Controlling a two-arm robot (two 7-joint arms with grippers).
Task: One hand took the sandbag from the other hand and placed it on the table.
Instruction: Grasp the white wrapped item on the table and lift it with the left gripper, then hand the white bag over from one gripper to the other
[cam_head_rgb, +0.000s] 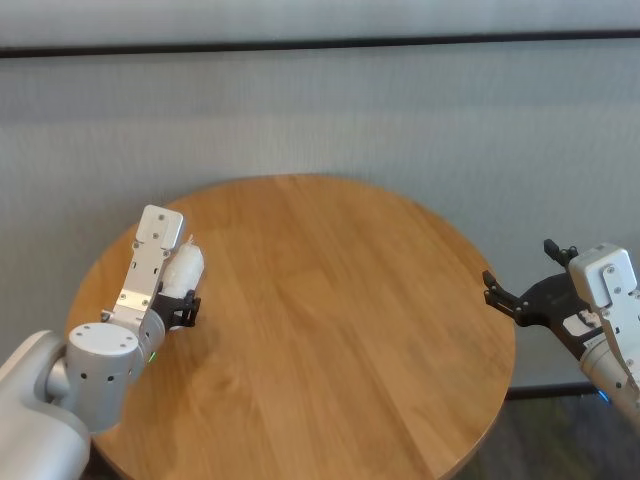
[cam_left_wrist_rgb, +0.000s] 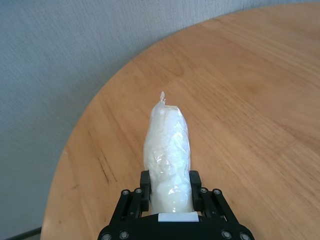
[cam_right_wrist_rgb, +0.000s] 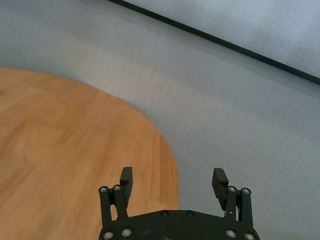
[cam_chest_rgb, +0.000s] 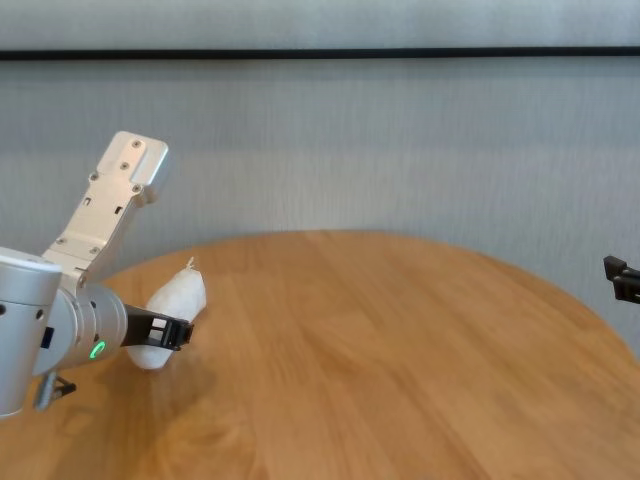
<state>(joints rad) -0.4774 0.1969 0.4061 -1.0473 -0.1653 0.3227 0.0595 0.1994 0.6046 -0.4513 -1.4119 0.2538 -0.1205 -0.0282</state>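
My left gripper (cam_head_rgb: 182, 306), the one with the green light, is shut on the sandbag (cam_head_rgb: 184, 268), a white lumpy pouch in clear plastic. It holds the sandbag on the left side of the round wooden table (cam_head_rgb: 330, 300), twisted tip pointing away from the wrist. The left wrist view shows the sandbag (cam_left_wrist_rgb: 167, 150) standing out between the fingers (cam_left_wrist_rgb: 145, 183). It also shows in the chest view (cam_chest_rgb: 175, 298). My right gripper (cam_head_rgb: 520, 268), with the blue light, is open and empty just off the table's right edge (cam_right_wrist_rgb: 165, 165).
A grey wall (cam_head_rgb: 400, 110) with a dark strip near its top stands close behind the table. The table's right edge lies just beside the right gripper (cam_right_wrist_rgb: 173, 175), with grey floor beyond it.
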